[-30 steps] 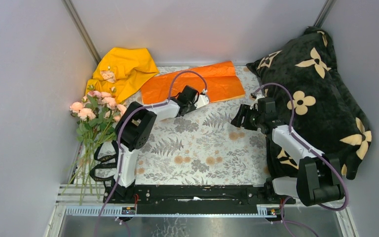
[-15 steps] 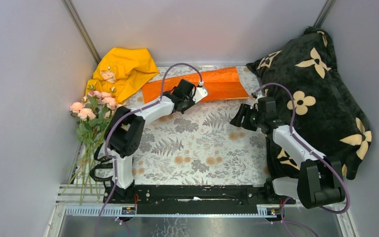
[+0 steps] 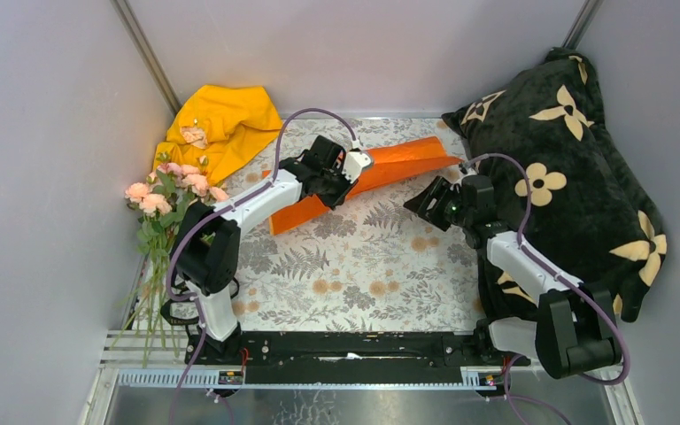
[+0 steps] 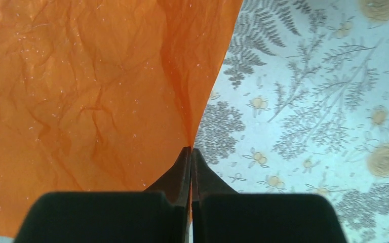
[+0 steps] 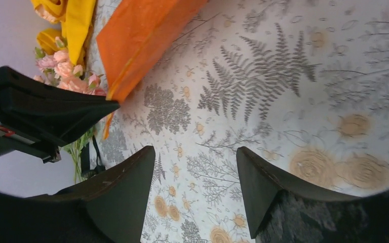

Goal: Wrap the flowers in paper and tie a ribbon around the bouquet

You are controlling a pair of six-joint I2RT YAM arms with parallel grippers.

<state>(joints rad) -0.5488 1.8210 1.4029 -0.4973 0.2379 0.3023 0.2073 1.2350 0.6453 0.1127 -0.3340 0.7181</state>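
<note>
Left tool (image 4: 191,152): clamped tight on a fold of the paper, tips pressed flat together, only the thin sheet between them.
Right tool (image 5: 195,157): fingers well apart, nothing between them, hovering over bare tabletop (image 3: 363,274) at about 2 o'clock, nose towards the paper.
Paper (image 3: 398,159): bright orange, folded into a long band, slanting from 10 o'clock up to 1 o'clock on the far half of the tabletop; raised at the pinch, low end trailing on the print.
Paper feel, by the look: very light, limp, heavily creased, likely to tear under a hard tug; no stiffness to push against.
Best hold: a pinch on an edge or corner, a second pinch well apart from the first for spreading it flat.
Flowers (image 3: 173,190): pale pink heads, green leaves, long thin stems, lying at 9 o'clock against the wall, untouched; springy stems, best gathered low, clear of the heads.
Ribbon (image 3: 175,301): dark narrow loops near the left arm's base, probably it; lettering too small to read.
Clutter: soft yellow cloth (image 3: 221,124) at 11 o'clock, plush black pillow (image 3: 575,159) at 3 o'clock.
</note>
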